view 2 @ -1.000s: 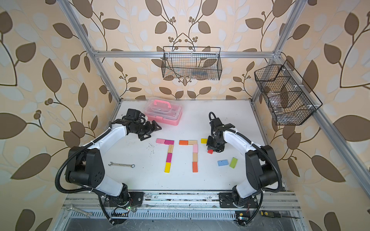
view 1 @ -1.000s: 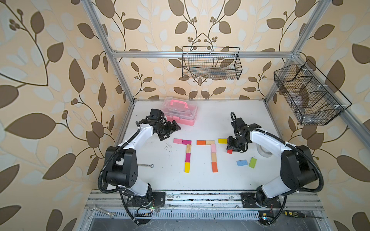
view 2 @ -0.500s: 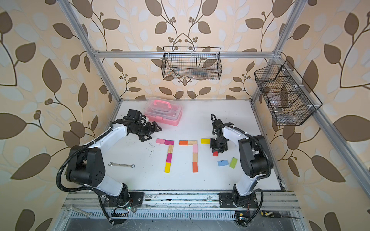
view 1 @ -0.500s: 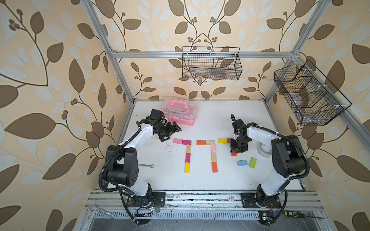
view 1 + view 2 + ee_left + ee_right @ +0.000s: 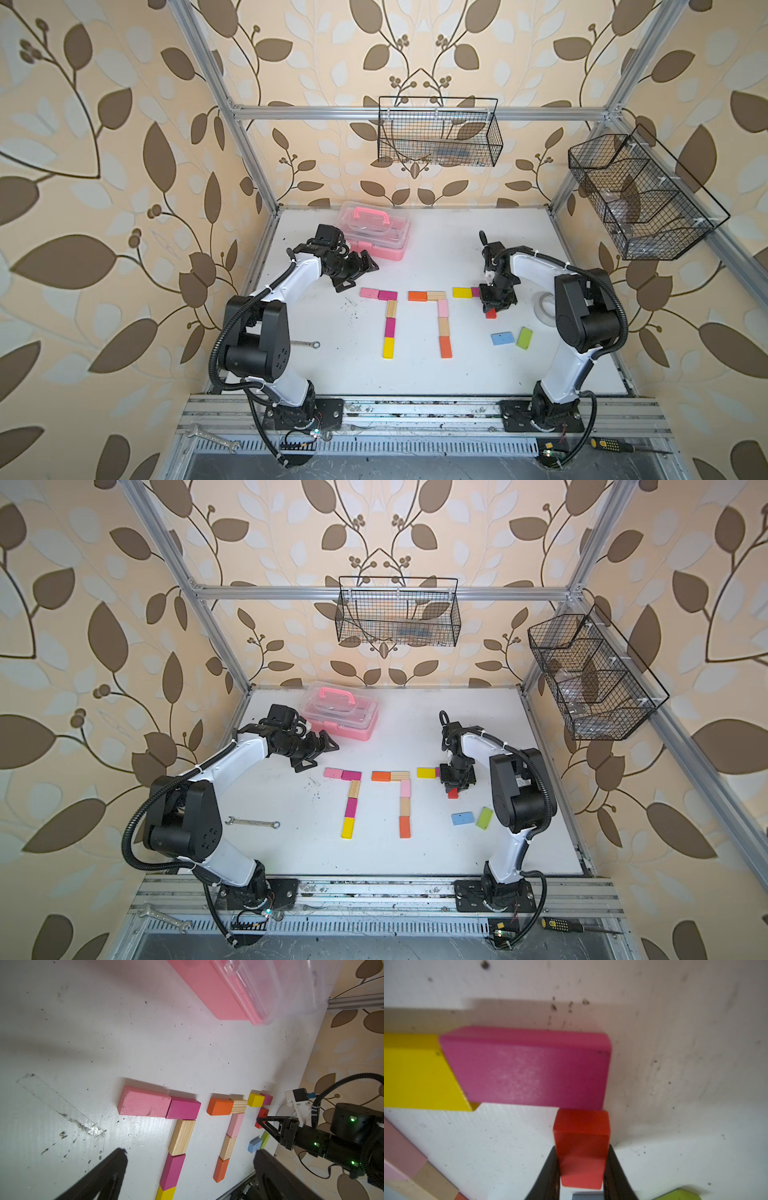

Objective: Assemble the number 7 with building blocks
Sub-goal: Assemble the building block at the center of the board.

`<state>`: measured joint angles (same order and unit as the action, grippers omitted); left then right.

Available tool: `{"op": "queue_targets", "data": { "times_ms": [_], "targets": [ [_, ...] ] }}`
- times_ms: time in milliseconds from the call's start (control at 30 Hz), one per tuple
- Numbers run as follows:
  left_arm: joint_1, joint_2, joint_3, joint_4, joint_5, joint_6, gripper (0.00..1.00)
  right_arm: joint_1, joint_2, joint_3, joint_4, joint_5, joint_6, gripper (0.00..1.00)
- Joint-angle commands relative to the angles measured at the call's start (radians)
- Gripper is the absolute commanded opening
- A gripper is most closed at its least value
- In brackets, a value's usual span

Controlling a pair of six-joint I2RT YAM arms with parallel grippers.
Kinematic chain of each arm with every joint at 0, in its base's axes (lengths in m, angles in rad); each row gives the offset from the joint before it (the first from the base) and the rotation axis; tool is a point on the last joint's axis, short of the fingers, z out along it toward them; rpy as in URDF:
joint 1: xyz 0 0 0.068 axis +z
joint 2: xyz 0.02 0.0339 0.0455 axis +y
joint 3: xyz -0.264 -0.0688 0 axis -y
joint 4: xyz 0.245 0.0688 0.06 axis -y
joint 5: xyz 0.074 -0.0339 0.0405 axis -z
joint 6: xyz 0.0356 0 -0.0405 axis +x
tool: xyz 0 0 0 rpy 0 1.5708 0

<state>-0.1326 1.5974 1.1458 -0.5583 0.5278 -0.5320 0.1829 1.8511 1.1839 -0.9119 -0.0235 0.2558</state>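
Risk at the corner joint

Blue block (image 5: 502, 338) and green block (image 5: 525, 337) lie spare toward the tabletop's (image 5: 415, 374) right edge. Just beyond, the right gripper (image 5: 582, 1147) pinches the red block (image 5: 581, 1126), its end against the magenta block (image 5: 527, 1068). A hard push or crooked release could skew magenta and yellow block (image 5: 462, 292). This 7 (image 5: 262, 1112) looks 3 blocks into 5. Farther, near the pink case (image 5: 386, 251), the left gripper (image 5: 358, 274) gapes empty.

Both top views looked down from high above the worktop (image 5: 436, 249), sharing everything around the red block (image 5: 491, 314). The left wrist view faced that block from afar; the right wrist view sat close over it.
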Motion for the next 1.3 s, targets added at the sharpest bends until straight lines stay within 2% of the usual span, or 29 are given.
{"op": "queue_targets", "data": {
  "times_ms": [0, 233, 433, 567, 733, 833, 967, 1133, 1267],
  "targets": [
    [-0.010, 0.006, 0.036, -0.018, 0.014, 0.002, 0.98, 0.005, 0.042, 0.014, -0.011, -0.009, -0.020, 0.07],
    [-0.012, 0.017, 0.042, -0.020, 0.012, 0.002, 0.98, 0.004, 0.068, 0.020, 0.001, -0.024, 0.002, 0.11],
    [-0.012, 0.021, 0.048, -0.024, 0.012, 0.007, 0.98, 0.003, 0.074, 0.017, 0.001, -0.025, 0.006, 0.39],
    [-0.012, 0.013, 0.045, -0.029, 0.010, 0.016, 0.98, 0.000, 0.070, 0.019, 0.001, -0.024, 0.010, 0.54],
    [-0.012, 0.004, 0.040, -0.034, 0.010, 0.023, 0.98, -0.009, 0.045, 0.011, 0.010, -0.053, 0.036, 0.61],
    [-0.012, -0.006, 0.036, -0.036, 0.006, 0.027, 0.98, -0.022, -0.024, -0.019, 0.029, -0.083, 0.082, 0.66],
    [-0.012, -0.020, 0.024, -0.032, 0.003, 0.027, 0.98, -0.042, -0.180, -0.084, 0.082, -0.156, 0.204, 0.84],
    [-0.012, -0.024, 0.017, -0.010, 0.008, 0.014, 0.98, -0.051, -0.379, -0.227, 0.188, -0.236, 0.511, 0.98],
    [-0.012, -0.021, 0.013, 0.015, 0.016, -0.006, 0.98, -0.034, -0.559, -0.377, 0.338, -0.267, 0.774, 1.00]
  ]
}}
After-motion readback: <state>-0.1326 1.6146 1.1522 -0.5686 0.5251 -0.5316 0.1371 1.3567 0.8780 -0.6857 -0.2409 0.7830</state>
